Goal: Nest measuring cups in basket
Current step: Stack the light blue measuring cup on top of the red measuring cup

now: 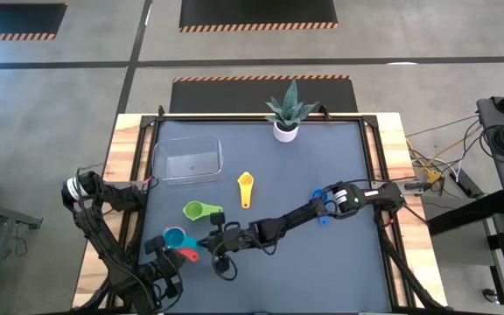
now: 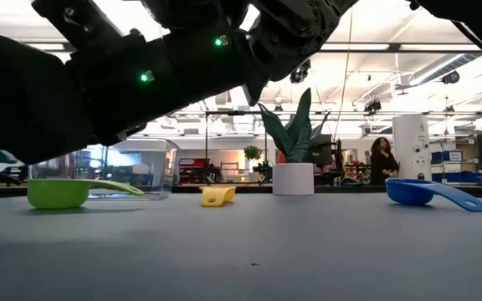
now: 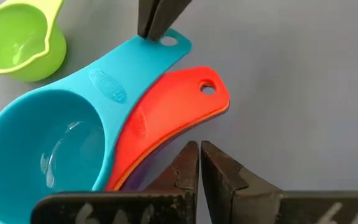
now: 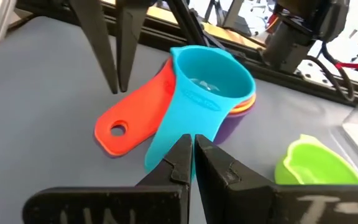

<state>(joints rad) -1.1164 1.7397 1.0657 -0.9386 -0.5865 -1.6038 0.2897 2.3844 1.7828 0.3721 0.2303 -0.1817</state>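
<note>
Teal cup (image 1: 175, 237) nested atop red cup (image 1: 188, 255), purple under, front-left of mat. Green cup (image 1: 195, 210) and yellow cup (image 1: 245, 185) near clear empty basket (image 1: 187, 160). Blue cup (image 2: 419, 191) lies apart, right.

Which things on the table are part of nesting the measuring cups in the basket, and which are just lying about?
Part of the job:
- clear basket
- teal cup, stacked over red cup
- green cup
- yellow cup
- blue cup

Just lying about:
- potted plant in a white pot
</note>
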